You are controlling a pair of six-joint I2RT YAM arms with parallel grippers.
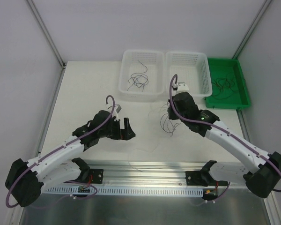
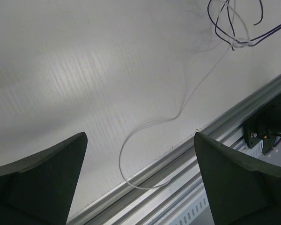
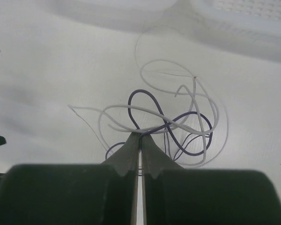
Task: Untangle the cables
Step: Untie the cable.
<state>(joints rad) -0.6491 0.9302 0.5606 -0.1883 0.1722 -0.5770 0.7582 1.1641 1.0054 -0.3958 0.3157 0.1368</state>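
The cables are a small tangle (image 3: 178, 122) of thin white and dark purple wires held up above the white table, seen in the top view (image 1: 167, 123) just left of my right gripper. My right gripper (image 3: 141, 136) is shut on strands at the near edge of the tangle; it also shows in the top view (image 1: 171, 115). My left gripper (image 2: 138, 138) is open and empty, a little above the table near its front edge; it shows in the top view (image 1: 126, 129). One long white strand (image 2: 180, 110) runs from the tangle (image 2: 234, 28) and loops over the front rail between my left fingers.
Two white baskets stand at the back: the left one (image 1: 124, 61) holds a few dark wires (image 1: 138, 80), and the right one (image 1: 207, 70) looks empty. A green tray (image 1: 241, 96) at the far right holds more wires (image 1: 223, 84). An aluminium rail (image 2: 225, 124) runs along the table's front edge.
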